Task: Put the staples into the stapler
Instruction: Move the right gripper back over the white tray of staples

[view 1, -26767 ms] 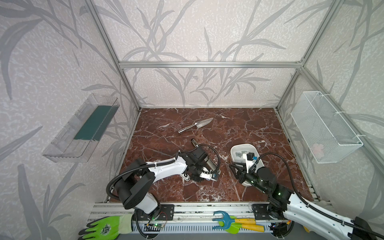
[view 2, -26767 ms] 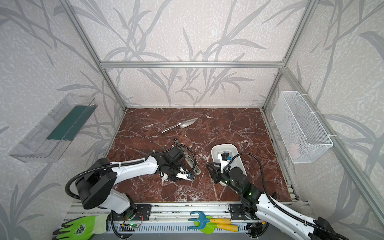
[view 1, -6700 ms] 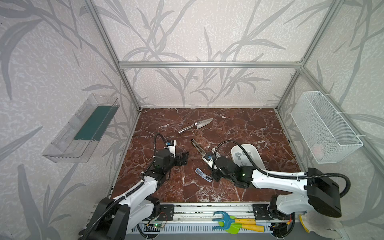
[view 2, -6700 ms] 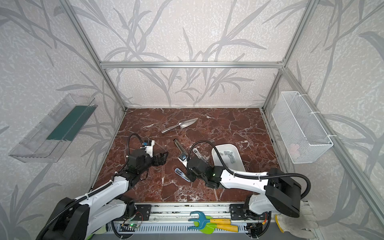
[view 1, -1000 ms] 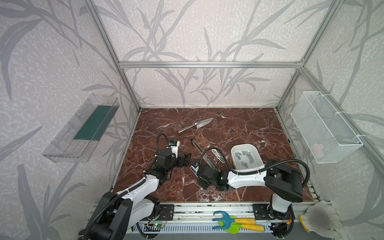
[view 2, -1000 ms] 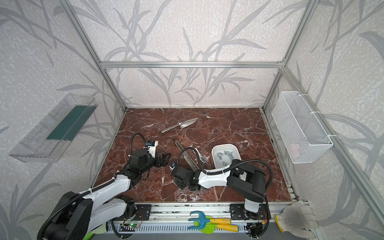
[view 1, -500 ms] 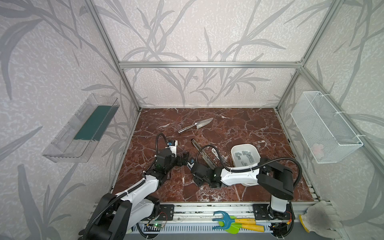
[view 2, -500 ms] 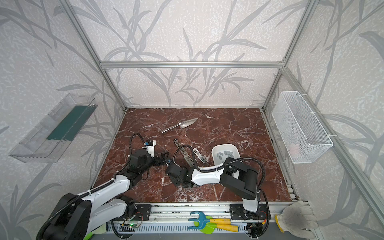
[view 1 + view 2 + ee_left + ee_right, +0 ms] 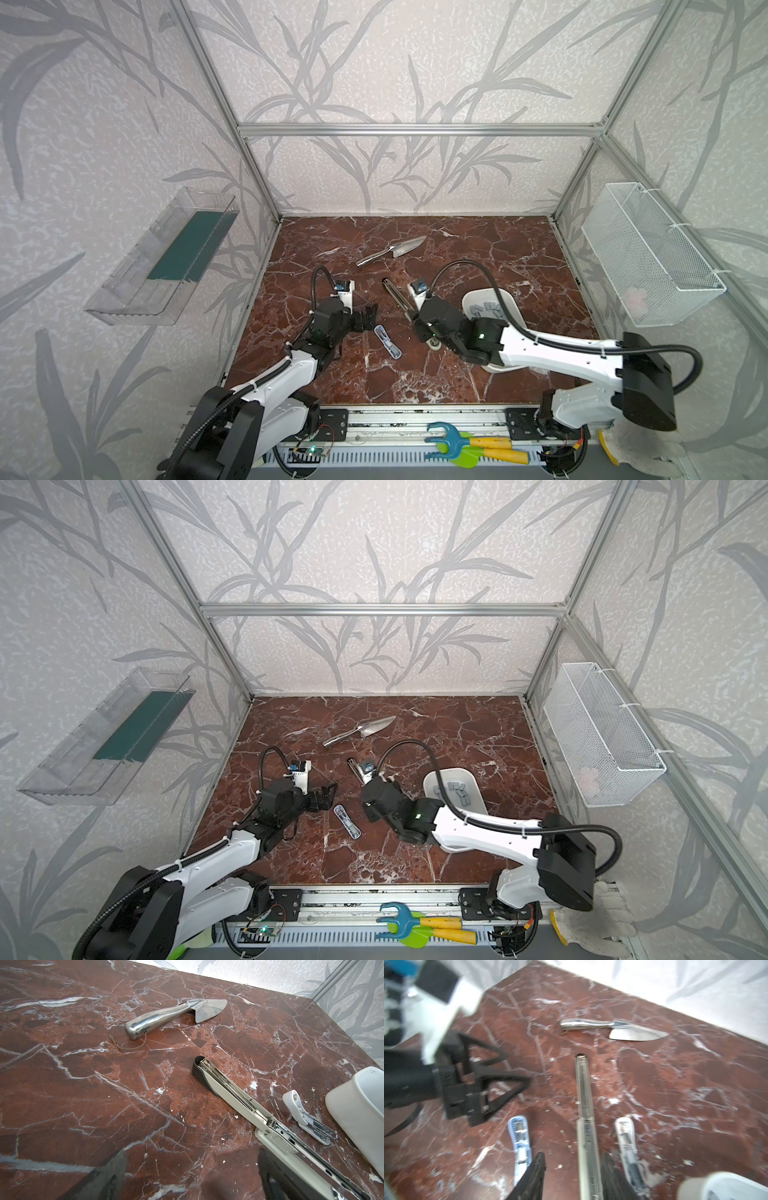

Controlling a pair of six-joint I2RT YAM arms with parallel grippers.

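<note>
Both grippers are empty, left gripper (image 9: 371,318) spread wide near the opened stapler (image 9: 228,1086), right gripper (image 9: 573,1156) parted astride it, so picking staples (image 9: 457,789) from the white dish (image 9: 427,785) toward the table's right edge seems next.

Top views look down from high front; close wrist views apparently share the stapler (image 9: 228,1089).

right wrist view all motion-smeared, stapler (image 9: 584,1105) and right gripper (image 9: 573,1157) fuzzy, can't tell if they touch. top views: rear of stapler plus near side of tray (image 9: 512,311) buried under right arm, staples (image 9: 486,309) too tiny to count. left wrist view: stapler, tray run off edge. pink blob (image 9: 634,297) in wire basket (image 9: 665,266), no clue what.
</note>
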